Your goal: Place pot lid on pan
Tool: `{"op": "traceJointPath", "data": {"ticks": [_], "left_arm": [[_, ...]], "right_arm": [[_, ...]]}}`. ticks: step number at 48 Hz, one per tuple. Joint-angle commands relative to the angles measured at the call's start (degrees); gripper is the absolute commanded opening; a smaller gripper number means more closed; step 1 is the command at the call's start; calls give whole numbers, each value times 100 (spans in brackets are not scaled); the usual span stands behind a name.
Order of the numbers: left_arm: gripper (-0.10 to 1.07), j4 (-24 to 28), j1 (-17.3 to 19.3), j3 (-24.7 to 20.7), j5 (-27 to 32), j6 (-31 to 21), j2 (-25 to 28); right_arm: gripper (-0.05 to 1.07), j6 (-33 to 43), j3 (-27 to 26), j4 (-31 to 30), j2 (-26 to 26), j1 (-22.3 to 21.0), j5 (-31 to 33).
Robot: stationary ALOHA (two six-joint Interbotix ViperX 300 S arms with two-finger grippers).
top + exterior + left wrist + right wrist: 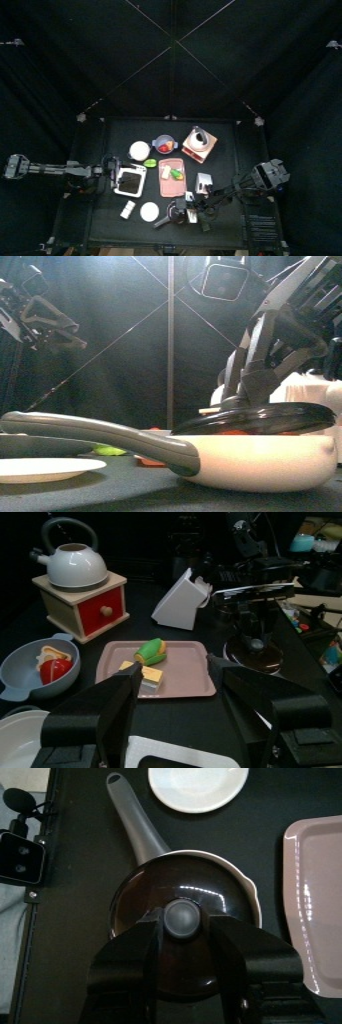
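Black curtained pen, small black table: a dark lid (178, 926) sits over the pan (254, 459) near the front edge.

The right gripper (183, 940) straddles the lid's knob (182, 919), jaws apart around it. The left gripper (178, 707) rests aside, jaws apart. A tilted release could leave the lid off-centre and sliding.

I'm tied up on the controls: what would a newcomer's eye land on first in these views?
First, the dark glass lid sitting on the white pan at the table's front edge, with the right gripper directly over it, jaws straddling the lid's knob. Next, the white kettle on a wooden box with a red door at the back, and the pink tray in the table's middle.
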Motion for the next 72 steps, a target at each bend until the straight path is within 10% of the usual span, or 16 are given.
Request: {"op": "traceJointPath", "data": {"ticks": [1,43,72], "left_arm": [[90,-9,9,-70,-26,0,9],[90,-70,0,-70,62,0,9],[90,-114,-9,-53,114,0,9]], "right_arm": [[63,-18,-114,-53,-167,9,53],[63,35,-18,-167,-1143,79,185],[63,439,571,1767,-1907,-782,-694]]}}
